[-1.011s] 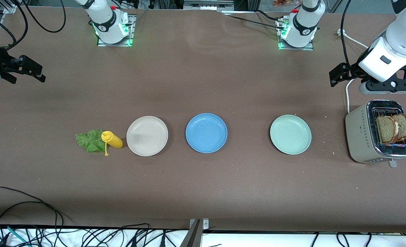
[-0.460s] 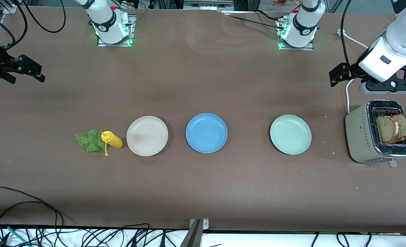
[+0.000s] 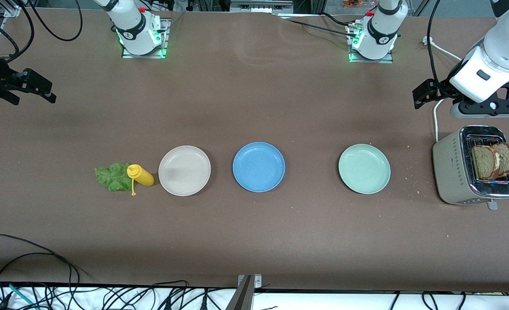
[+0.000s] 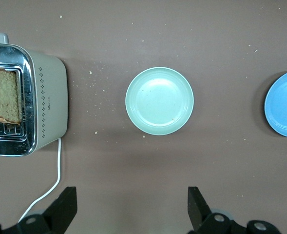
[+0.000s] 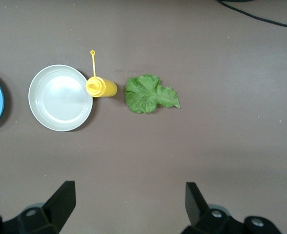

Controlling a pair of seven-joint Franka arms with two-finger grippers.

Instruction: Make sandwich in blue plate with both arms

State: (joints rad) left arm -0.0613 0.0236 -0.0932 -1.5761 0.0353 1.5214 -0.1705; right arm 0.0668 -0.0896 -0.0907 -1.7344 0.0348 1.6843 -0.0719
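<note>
Brown tabletop [image 3: 254,99] fills the front view, with three plates in a row across its middle: a beige-white plate [image 3: 184,171] toward the right arm's end, the blue plate [image 3: 258,167] in the centre, bare, and a pale green plate [image 3: 364,168] toward the left arm's end. Just beside the beige-white plate stands a yellow squeeze bottle [image 3: 140,175], close to a lettuce leaf [image 3: 113,176] that lies flat on the table. At the left arm's end sits a toaster [image 3: 473,171] with two bread slices [image 3: 493,161] upright in its slots. The left gripper [image 3: 430,92] hangs over the table near the toaster; the right gripper [image 3: 30,88] hangs over bare table at its own end.

From the left wrist view, the left gripper's fingers [image 4: 65,207] stand wide apart and empty — above the table by the pale green plate, with the toaster, its bread and an edge of the blue plate also in sight.

From the right wrist view, the right gripper's fingers [image 5: 63,200] are likewise spread wide, holding nothing — over bare table, with the lettuce leaf, yellow bottle and beige-white plate in view.
</note>
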